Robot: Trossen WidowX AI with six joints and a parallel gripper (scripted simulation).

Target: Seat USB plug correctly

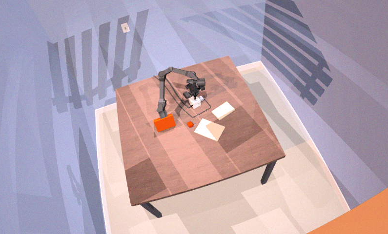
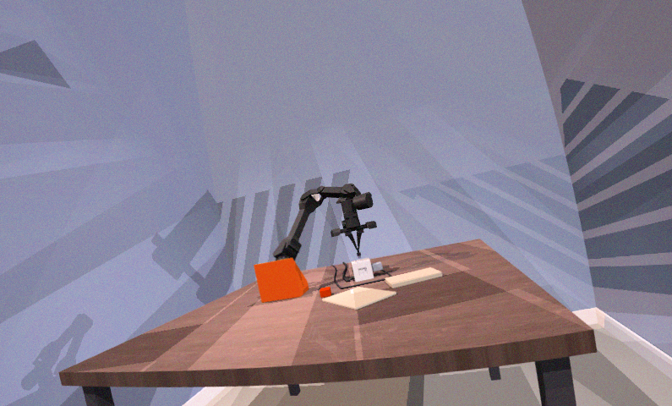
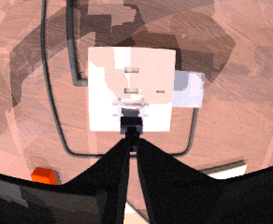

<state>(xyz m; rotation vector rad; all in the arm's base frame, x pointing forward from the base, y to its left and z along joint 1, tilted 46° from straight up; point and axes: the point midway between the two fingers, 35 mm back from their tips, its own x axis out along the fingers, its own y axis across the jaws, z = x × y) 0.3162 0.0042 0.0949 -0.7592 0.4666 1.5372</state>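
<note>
The white power cube [image 1: 195, 104] [image 2: 362, 271] [image 3: 101, 119] stands upright on the table, with slots in its top face. The black USB plug [image 3: 131, 123] is at the lower middle of that face in the wrist view, over a socket with pale metallic marks around it. My gripper [image 1: 194, 97] [image 2: 358, 252] [image 3: 132, 145] points down above the cube and is shut on the plug. In the exterior view the fingertips are slightly above the cube's top. The fingers and plug body hide the metal end, so I cannot tell whether it is still in the socket.
A pale adapter [image 1: 201, 98] [image 2: 377, 266] [image 3: 189, 89] sticks out of the cube's side. A dark cable [image 3: 127, 155] loops around the cube. A small orange block [image 1: 190, 124] [image 2: 325, 292], two cream slabs [image 1: 204, 131] [image 1: 223, 110] and a large orange block [image 1: 164, 124] at the arm's base lie nearby.
</note>
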